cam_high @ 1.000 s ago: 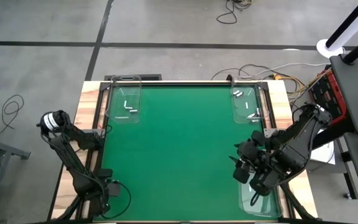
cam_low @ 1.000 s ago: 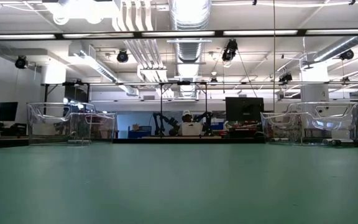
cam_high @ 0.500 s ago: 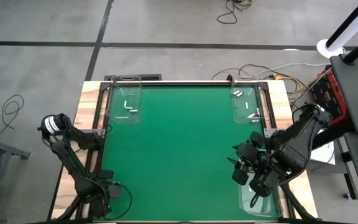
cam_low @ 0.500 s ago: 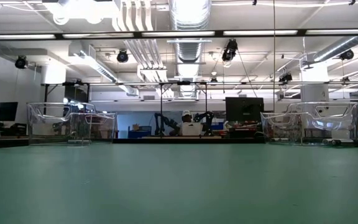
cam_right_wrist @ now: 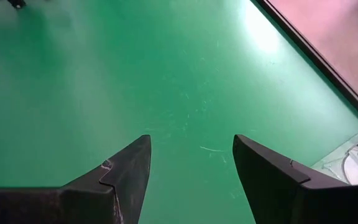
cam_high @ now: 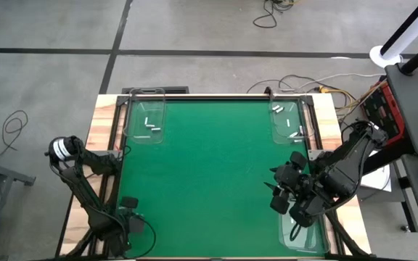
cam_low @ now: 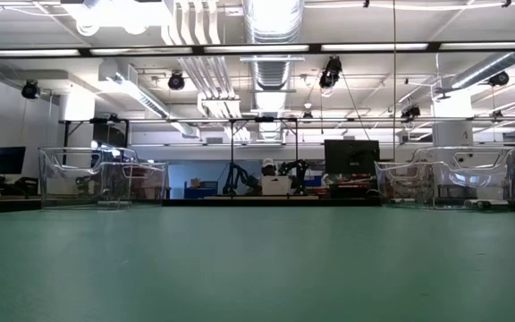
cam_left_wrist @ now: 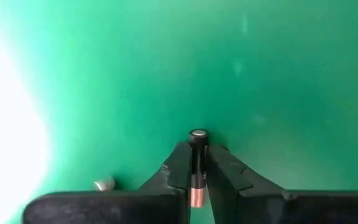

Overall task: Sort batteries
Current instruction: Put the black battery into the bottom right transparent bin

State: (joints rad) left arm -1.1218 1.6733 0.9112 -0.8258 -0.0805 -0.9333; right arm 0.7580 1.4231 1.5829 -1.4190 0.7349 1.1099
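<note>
The green table mat is seen filling the middle of the high view, framed by pale wood. Three clear trays are placed on it: one at about 11 o'clock, one at about 1 o'clock, and a third at about 5 o'clock, partly hidden under the right arm. The right gripper is held over the mat near the 4 o'clock edge, its fingers spread wide with nothing between them. The left gripper is found at about 7 o'clock, low at the near left corner of the table, and its fingers are closed narrowly upon a battery. That battery is shown as a slim dark cylinder with a silvery cap at its far end and a copper-coloured band at the end nearest the wrist; it is held lengthwise between the fingertips, above the mat. A second small silvery item is seen lying on the mat just beside that gripper. Whitish batteries are visible as tiny short bars lying in the 11 o'clock tray and in the 1 o'clock tray.
</note>
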